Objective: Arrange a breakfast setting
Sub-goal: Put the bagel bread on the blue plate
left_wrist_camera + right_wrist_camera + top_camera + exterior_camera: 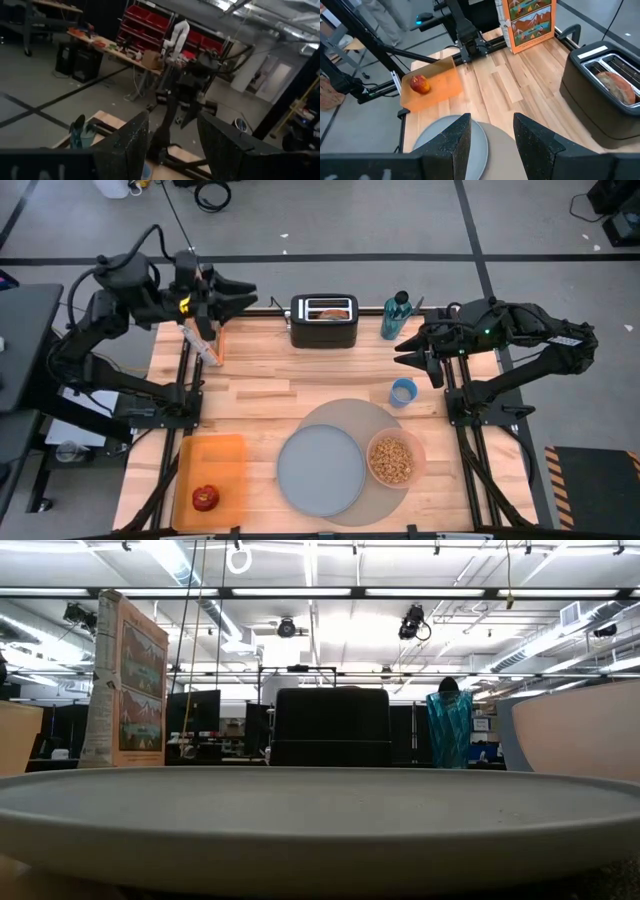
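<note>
workshop lab: red parts bins [150,20], workbenches [107,45]

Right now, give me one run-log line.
left gripper: open, raised, back-left | right gripper: open, raised near cup | plate, bowl on mat | apple on tray

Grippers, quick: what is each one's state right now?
Left gripper: open, empty, raised at the table's back.
Right gripper: open, empty, raised above the table.
</note>
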Tool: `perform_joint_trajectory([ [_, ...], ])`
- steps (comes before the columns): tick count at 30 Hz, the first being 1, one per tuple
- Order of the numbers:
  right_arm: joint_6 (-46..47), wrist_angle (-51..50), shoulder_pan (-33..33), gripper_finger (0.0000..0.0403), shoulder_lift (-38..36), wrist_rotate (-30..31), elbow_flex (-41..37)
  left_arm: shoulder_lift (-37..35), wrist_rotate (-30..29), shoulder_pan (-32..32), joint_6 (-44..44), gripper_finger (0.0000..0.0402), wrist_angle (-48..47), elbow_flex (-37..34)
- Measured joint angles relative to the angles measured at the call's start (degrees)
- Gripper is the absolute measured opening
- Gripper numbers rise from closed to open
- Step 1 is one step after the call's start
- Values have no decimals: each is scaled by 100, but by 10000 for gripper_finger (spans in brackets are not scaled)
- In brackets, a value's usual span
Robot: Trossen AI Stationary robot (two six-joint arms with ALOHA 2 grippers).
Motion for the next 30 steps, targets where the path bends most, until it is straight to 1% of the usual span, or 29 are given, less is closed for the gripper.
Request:
perform_joint_trajectory([
  [4,-20,0,0,155,0,-73,0,2,-4,-4,-74,176,43,0],
  [9,-163,-1,0,155,5,-133,0,2,-37,-59,-67,176,-314,0],
  [14,-303,26,-64,155,11,-154,0,2,-111,-61,-67,176,-201,0],
  [19,-303,50,-247,155,25,-410,0,2,-120,-176,-53,176,-197,0],
  [24,-284,130,-402,155,77,-604,0,2,-259,-318,129,176,-203,0],
  [30,-281,165,-411,155,110,-636,4,2,-253,-319,97,176,-251,0],
])
